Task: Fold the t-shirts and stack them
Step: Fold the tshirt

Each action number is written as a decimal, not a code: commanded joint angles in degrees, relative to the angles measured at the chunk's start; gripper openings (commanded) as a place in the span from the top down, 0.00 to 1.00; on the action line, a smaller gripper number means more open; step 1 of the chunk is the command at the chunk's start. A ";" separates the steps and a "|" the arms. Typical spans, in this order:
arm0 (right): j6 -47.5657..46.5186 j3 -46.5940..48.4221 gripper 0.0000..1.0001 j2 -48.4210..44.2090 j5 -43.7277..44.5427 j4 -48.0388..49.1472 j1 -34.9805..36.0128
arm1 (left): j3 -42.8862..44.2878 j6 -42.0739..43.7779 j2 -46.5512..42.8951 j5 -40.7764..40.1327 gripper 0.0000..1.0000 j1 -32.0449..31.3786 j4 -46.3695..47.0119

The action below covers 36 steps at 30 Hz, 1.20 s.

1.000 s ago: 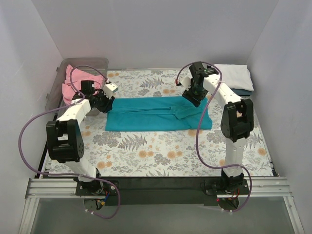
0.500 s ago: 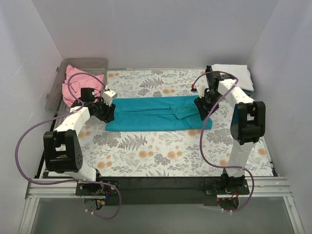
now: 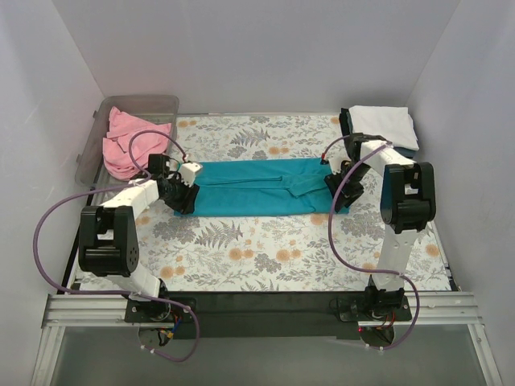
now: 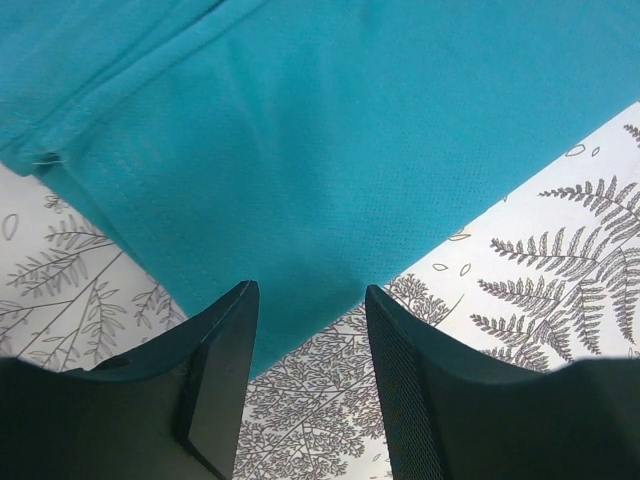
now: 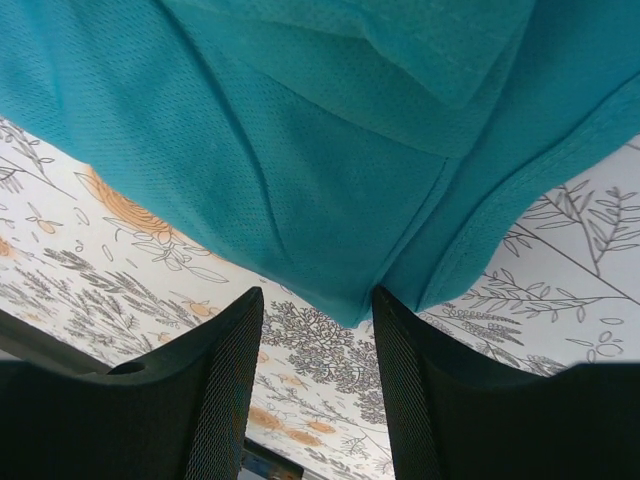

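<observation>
Top external: teal cloth t-shirt (image 3: 265, 186), long strip; left tool (image 4: 308, 295), right tool (image 5: 316, 295) part-open astride its end corners, gripping nothing (poised to fold).

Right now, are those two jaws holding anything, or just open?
Left gripper: jaws open, a corner of the teal t-shirt between them, not clamped.
Right gripper: jaws open at the shirt's other end, gripping nothing.
</observation>
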 commanded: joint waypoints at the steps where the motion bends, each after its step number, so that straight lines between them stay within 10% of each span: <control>1: 0.61 -1.82 0.46 0.31 1.28 2.23 0.02 | -0.91 -0.18 -0.19 -2.09 0.54 -0.74 1.68; 8: -0.35 -3.84 0.81 0.40 3.12 2.67 -0.33 | -4.42 5.17 3.68 -6.04 0.59 -1.27 1.94; 11: -1.23 -4.81 0.99 -0.48 4.70 2.67 -0.86 | -5.48 9.22 3.68 -6.58 0.80 -1.27 0.37; 25: -8.08 -18.25 0.99 -10.32 6.13 -3.47 -0.60 | -9.17 17.48 -8.08 -4.21 1.00 -1.27 -15.71; 28: -9.32 -18.53 0.61 -13.65 1.91 -6.38 -0.42 | -8.65 17.93 -11.24 -0.45 0.87 -1.27 -19.76; 36: -2.31 -2.12 0.63 -16.74 -11.10 -7.97 -1.12 | 6.37 16.11 -18.46 21.64 0.57 -9.22 -21.20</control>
